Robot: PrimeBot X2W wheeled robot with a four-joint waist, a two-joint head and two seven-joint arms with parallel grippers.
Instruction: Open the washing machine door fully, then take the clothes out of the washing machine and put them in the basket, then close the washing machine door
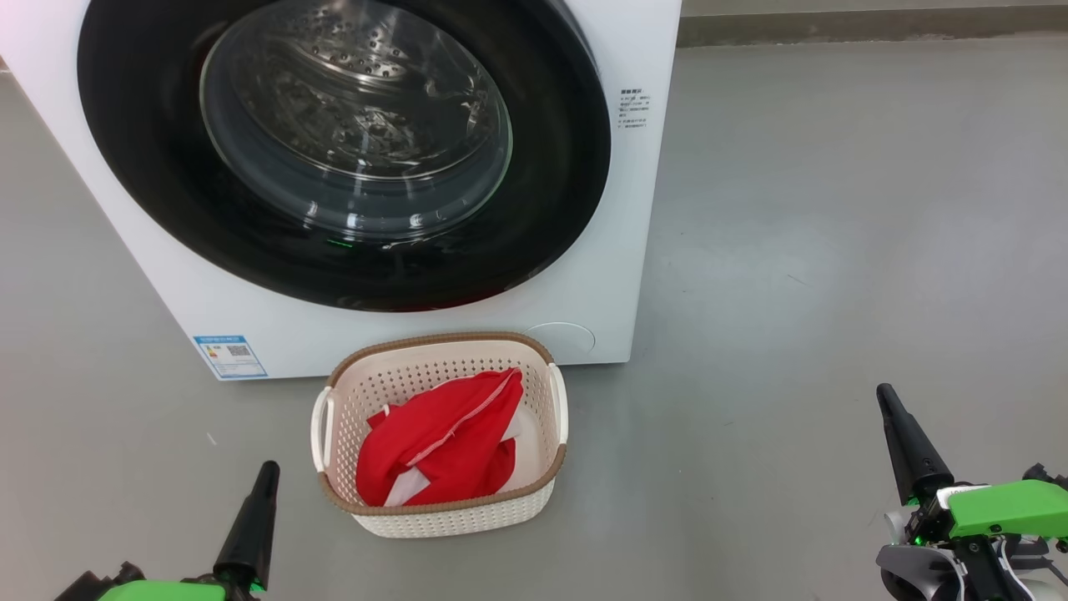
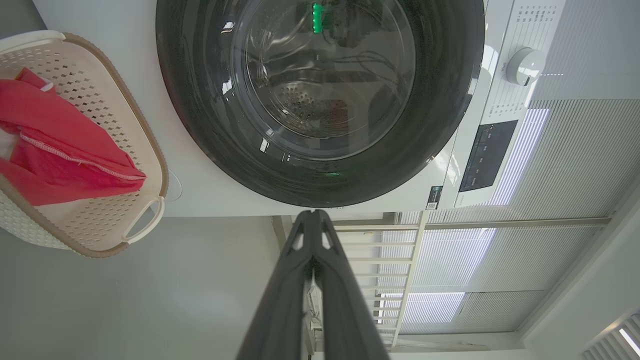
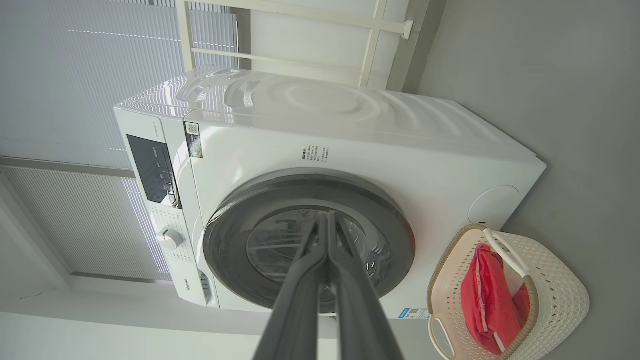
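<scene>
The left gripper [image 1: 267, 474] is closed, its two dark fingers pressed together with nothing between them, over the grey floor [image 1: 834, 250] near the basket's [image 1: 442, 342] left side; the right gripper [image 1: 888, 401] is likewise closed and empty, well apart from the basket on the right; neither touches anything. The red clothes [image 1: 442, 442] with white stripes lie bunched inside the basket; the basket stands on the floor just in front of the washing machine [image 1: 584, 275], below the washing machine door [image 1: 133, 167]; the door sits closed against the white front, the steel drum visible through its glass.
</scene>
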